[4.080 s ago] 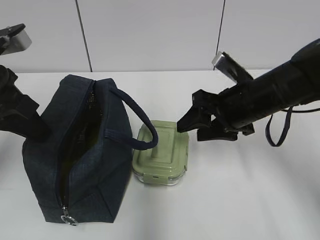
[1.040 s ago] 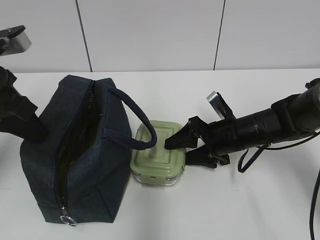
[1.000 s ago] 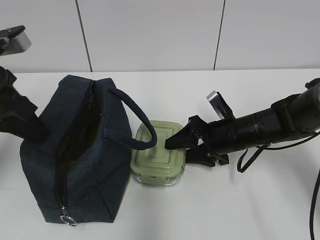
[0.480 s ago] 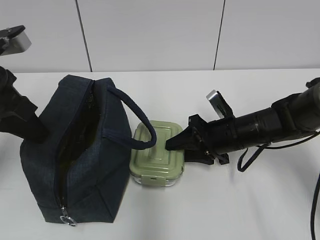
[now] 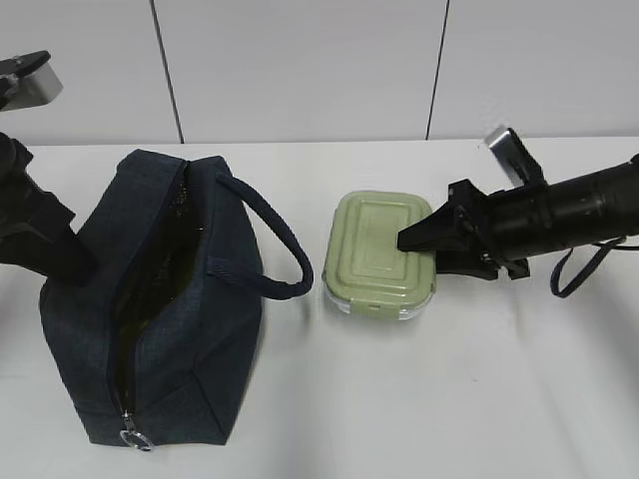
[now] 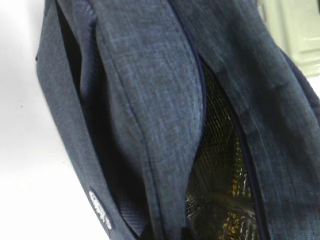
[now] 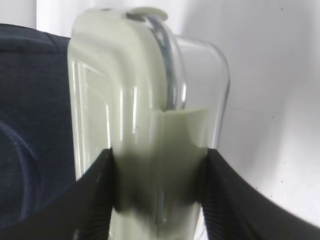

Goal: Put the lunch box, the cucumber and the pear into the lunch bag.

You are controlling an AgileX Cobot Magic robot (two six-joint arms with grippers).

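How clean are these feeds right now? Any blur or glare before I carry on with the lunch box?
Exterior view: sharp, evenly lit, soft shadows under the lunch box and lunch bag. Right wrist view: the box fills the frame, slightly soft, with bright streaks of glare on its clear base; the right end effector reads as dark silhouettes. Left wrist view: the bag fabric is close and soft; its foil lining glints.

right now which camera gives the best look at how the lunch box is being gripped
The right wrist view: the right gripper has a finger on each side of the lunch box, clamped across its lid and clear base. The exterior view shows the whole lunch box but hides one finger's contact. The left wrist view catches only a pale corner.
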